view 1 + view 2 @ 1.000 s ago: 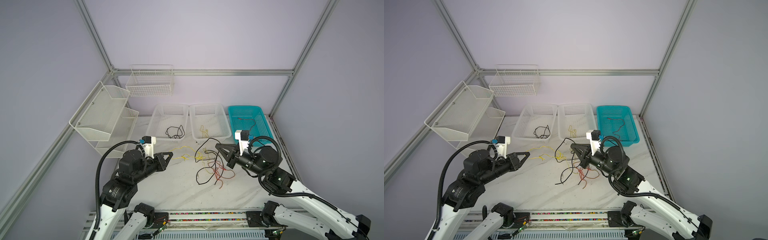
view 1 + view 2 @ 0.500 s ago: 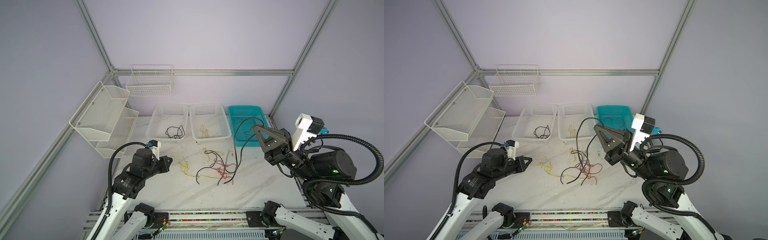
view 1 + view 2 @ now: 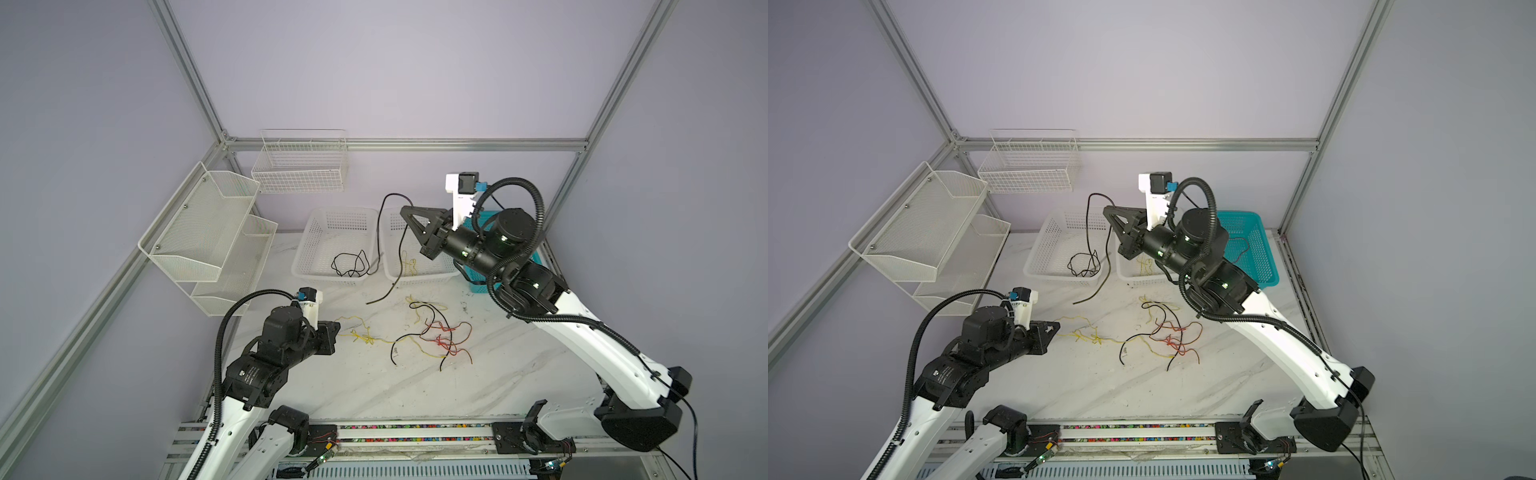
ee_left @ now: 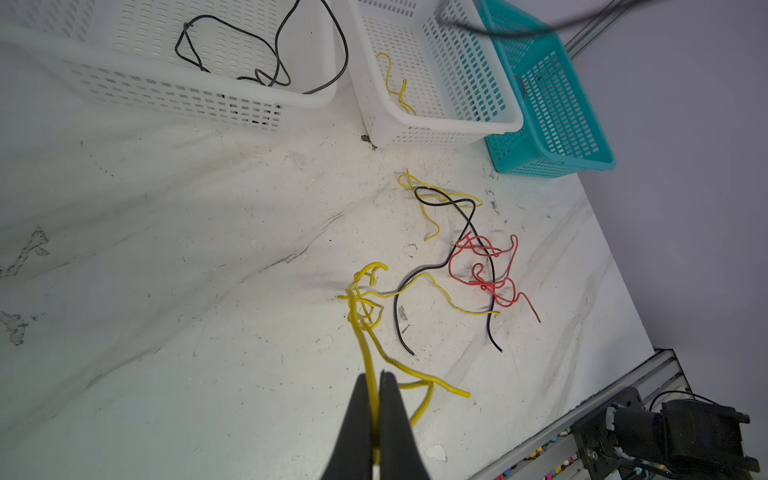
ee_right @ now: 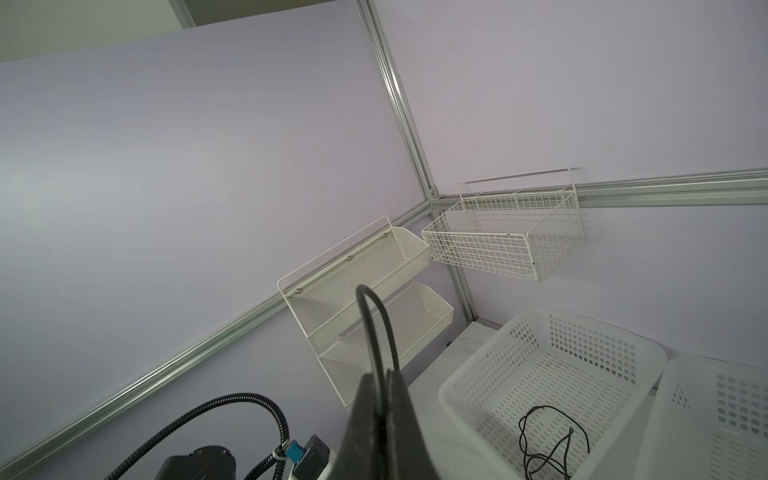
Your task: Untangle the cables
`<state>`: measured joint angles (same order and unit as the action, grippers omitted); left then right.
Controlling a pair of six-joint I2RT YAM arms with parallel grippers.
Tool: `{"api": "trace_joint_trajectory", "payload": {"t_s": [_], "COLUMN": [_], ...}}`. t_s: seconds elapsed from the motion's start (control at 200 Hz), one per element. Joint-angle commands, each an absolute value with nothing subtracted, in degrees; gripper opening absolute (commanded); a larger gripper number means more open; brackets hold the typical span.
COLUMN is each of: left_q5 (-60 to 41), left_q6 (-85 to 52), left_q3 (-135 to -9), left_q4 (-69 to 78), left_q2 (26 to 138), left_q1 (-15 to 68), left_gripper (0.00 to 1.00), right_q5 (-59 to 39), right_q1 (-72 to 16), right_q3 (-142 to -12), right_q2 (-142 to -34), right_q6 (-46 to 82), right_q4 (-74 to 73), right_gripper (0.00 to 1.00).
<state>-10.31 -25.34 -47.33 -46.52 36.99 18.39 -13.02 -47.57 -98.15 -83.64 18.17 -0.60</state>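
The table (image 3: 374, 386) bears two white baskets (image 3: 305, 253) and a teal basket (image 3: 1264, 253) at the back, a wire in each; a rack (image 3: 208, 232) hangs on the left wall. High before the baskets, the right gripper (image 3: 407, 211) is clenched on a black cable (image 3: 378, 232) dangling across the white pair toward the table. The left gripper (image 4: 376, 377), low, pinches a yellow cable (image 4: 365, 345) running into the tangle (image 3: 440, 336) mid-table

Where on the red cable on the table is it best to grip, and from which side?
Probably its loose tail, from straight above, jaws across the wire. That end of the red cable lies flat and alone on the table, pointing out of the tangle.
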Motion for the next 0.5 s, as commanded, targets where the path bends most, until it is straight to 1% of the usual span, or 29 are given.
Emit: {"api": "trace_joint_trajectory", "payload": {"t_s": [0.0, 0.175, 0.315, 0.415, 0.495], "left_q5": [-11.01, -11.63, -11.39, -10.51, -9.41], "left_q6": [-22.64, -22.32, -22.67, -22.86, -23.05], "left_q3": [-44.91, -44.0, -43.06, -42.99, -43.06], "left_q4": [-42.74, -41.71, -40.56, -40.69, -40.84], "left_q2": [35.94, 32.94, 30.51, 30.57, 30.76], "left_q1": [18.19, 18.28, 19.48, 21.86, 24.17], "left_gripper": [0.0, 0.0, 0.0, 0.0, 0.0], "right_q5": [-16.09, -20.1, -18.45, -16.09, -16.41], "right_q1": [-47.8, -47.8, -47.68, -47.1, -45.96], "right_q3": [-105.46, -117.6, -128.89, -142.57, -154.0], "right_q2": [-90.47, -105.32, -117.54, -128.47, -136.83], "right_q6": [17.58, 16.0, 13.04, 11.08, 12.3], "right_q4": [-0.16, 1.6, 4.68, 9.47, 12.76], "right_gripper": [0.0, 0.0, 0.0, 0.0, 0.0]}}
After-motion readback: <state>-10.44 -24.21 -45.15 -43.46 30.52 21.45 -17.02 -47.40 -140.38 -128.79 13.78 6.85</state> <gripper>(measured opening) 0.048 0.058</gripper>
